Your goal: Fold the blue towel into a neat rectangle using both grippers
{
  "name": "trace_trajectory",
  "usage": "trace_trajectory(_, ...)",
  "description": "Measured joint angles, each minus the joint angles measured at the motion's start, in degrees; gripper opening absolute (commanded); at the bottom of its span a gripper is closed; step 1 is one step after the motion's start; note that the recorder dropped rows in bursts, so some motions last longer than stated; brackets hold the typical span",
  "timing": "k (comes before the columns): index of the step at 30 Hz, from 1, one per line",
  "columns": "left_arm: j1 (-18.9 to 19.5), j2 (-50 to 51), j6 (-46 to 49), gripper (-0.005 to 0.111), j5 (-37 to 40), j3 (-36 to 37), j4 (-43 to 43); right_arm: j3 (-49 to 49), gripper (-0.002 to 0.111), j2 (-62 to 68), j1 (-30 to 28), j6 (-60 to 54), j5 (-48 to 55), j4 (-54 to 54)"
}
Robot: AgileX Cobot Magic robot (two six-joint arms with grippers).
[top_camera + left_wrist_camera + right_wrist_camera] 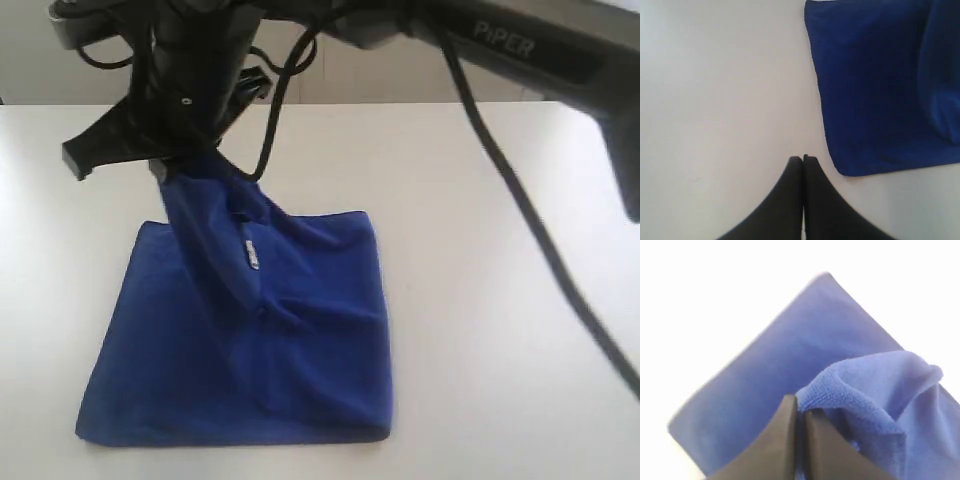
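Observation:
The blue towel (300, 350) lies folded on the white table (500, 300), roughly square. One corner of it is pulled up into a peak, and a small white label (249, 252) shows on the lifted fold. My right gripper (170, 172) has reached across to the back left and is shut on that raised corner. In the right wrist view the gripper (800, 407) pinches a bunched fold of the towel (790, 350). My left gripper (803, 159) is shut with nothing in it, over bare table just beside a lying corner of the towel (880, 90).
The right arm (520, 45) with its cable (520, 200) stretches across the top of the exterior view. White table surface surrounds the towel on all sides. The table's far edge (400, 102) meets a pale wall.

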Motion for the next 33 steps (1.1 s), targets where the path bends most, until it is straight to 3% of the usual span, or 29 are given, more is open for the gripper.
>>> trace_trajectory(9,0.0,0.0,0.0,0.0,0.0,0.0,0.0,0.2,0.004,17.0,2.9,-1.1,-9.6,6.4)
trace_trajectory(12,0.0,0.0,0.0,0.0,0.0,0.0,0.0,0.3,0.021,18.6,2.9,-1.1,-11.2,6.9)
trace_trajectory(14,0.0,0.0,0.0,0.0,0.0,0.0,0.0,0.0,0.045,17.6,2.9,-1.1,-10.9,7.2)
trace_trajectory(15,0.0,0.0,0.0,0.0,0.0,0.0,0.0,-0.6,0.047,15.6,2.6,-1.1,-9.1,7.3)
trace_trajectory(19,0.0,0.0,0.0,0.0,0.0,0.0,0.0,-1.4,0.042,8.8,-1.2,-2.5,-3.7,7.5)
trace_trajectory(22,0.0,0.0,0.0,0.0,0.0,0.0,0.0,-0.4,0.012,7.7,-7.3,-7.6,-0.4,6.8)
trace_trajectory(24,0.0,0.0,0.0,0.0,0.0,0.0,0.0,3.2,0.0,8.7,-10.9,-9.5,-0.1,3.3)
trace_trajectory(28,0.0,0.0,0.0,0.0,0.0,0.0,0.0,8.3,0.0,12.3,-16.1,-12.5,-3.9,0.5)
trace_trajectory(33,0.0,0.0,0.0,0.0,0.0,0.0,0.0,8.7,0.0,14.3,-16.6,-18.1,-10.0,-0.8)
